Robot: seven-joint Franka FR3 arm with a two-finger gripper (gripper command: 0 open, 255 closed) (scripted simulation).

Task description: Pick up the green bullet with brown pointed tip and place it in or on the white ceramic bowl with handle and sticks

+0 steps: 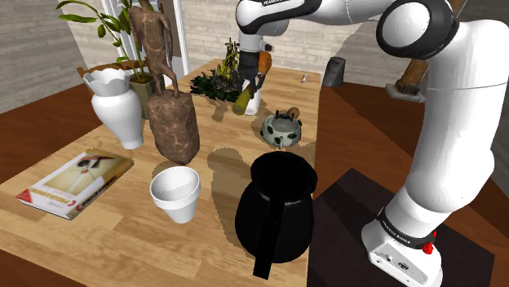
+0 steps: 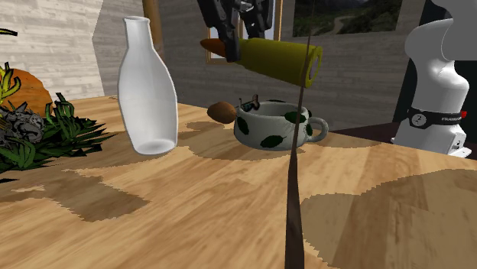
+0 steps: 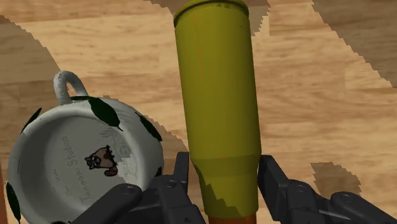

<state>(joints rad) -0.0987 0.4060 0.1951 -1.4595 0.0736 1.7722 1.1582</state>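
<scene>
Wooden table, dark floor

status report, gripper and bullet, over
Gripper shut on olive-green bullet with orange-brown tip, above wooden table. White leaf-patterned bowl with handle beside it, not beneath. Nothing seen between.

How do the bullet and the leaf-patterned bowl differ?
The bullet is olive-yellow; the bowl is white with dark green leaves. The bullet is a long cylinder; the bowl is round with a handle. The gripper holds the bullet above the table; the bowl rests on it.
</scene>
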